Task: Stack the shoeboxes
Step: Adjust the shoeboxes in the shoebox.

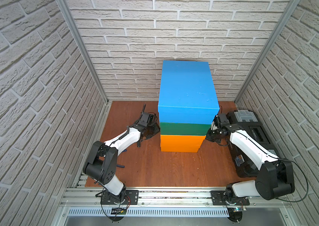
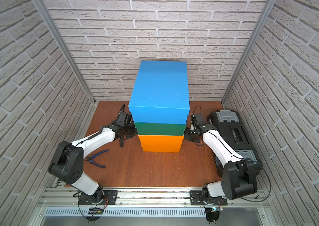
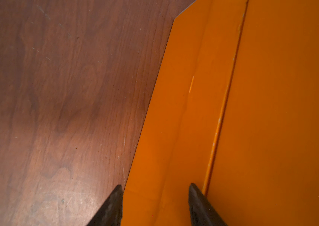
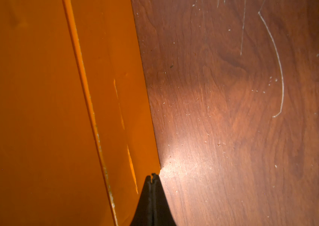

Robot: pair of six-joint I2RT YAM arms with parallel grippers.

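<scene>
Stack is standing mid-table toward the back wall: blue shoebox [image 1: 188, 88] on top, green shoebox [image 1: 184, 129] under it, orange shoebox [image 1: 182, 142] at the base on the wooden table [image 1: 154, 168]. There are seam lines in the orange and I can't tell if that's one box or two. Left gripper [image 3: 154, 188] is at the stack's left side, low, jaws apart, nothing clamped; one finger is over the table, the other over the orange wall. Right gripper [image 4: 152, 175] is at the right side by the orange corner, fingers pressed together, empty. Black toolbox [image 2: 231, 131] is along the right wall, blue-handled pliers [image 2: 91, 160] near the left arm.
</scene>
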